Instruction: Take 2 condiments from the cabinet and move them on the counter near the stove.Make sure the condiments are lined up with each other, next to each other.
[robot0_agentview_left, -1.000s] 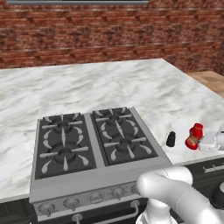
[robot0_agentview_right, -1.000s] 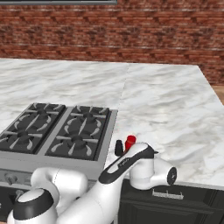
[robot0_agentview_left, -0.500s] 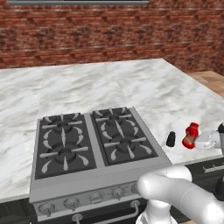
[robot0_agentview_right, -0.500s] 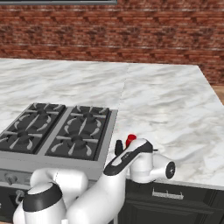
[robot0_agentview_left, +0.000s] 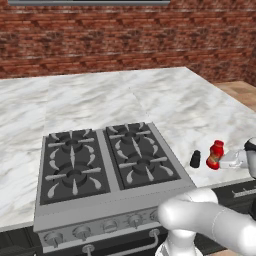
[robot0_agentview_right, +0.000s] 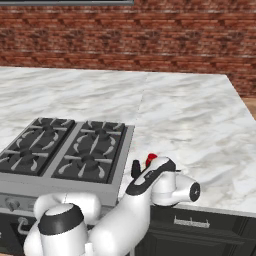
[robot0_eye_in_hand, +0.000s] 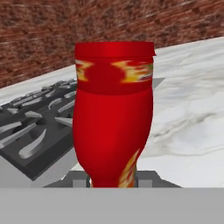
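Left base view, left to right: stove (robot0_agentview_left: 107, 170) sitting set into the counter (robot0_agentview_left: 150, 97), four black grates showing; small black bottle (robot0_agentview_left: 195, 159) standing upright on the marble just right of the stove; red bottle (robot0_agentview_left: 215, 155) held tilted just beside it, on its right; gripper (robot0_agentview_left: 224, 161) reaching in from the right edge, its fingers closing narrowly on the red bottle's lower body. Right base view: black bottle (robot0_agentview_right: 135, 169) standing by the stove's corner, red bottle's cap (robot0_agentview_right: 151, 160) peeking above the arm. Hand view: red bottle (robot0_eye_in_hand: 113, 113) sitting between the fingertips, stove grates lying behind on the left.
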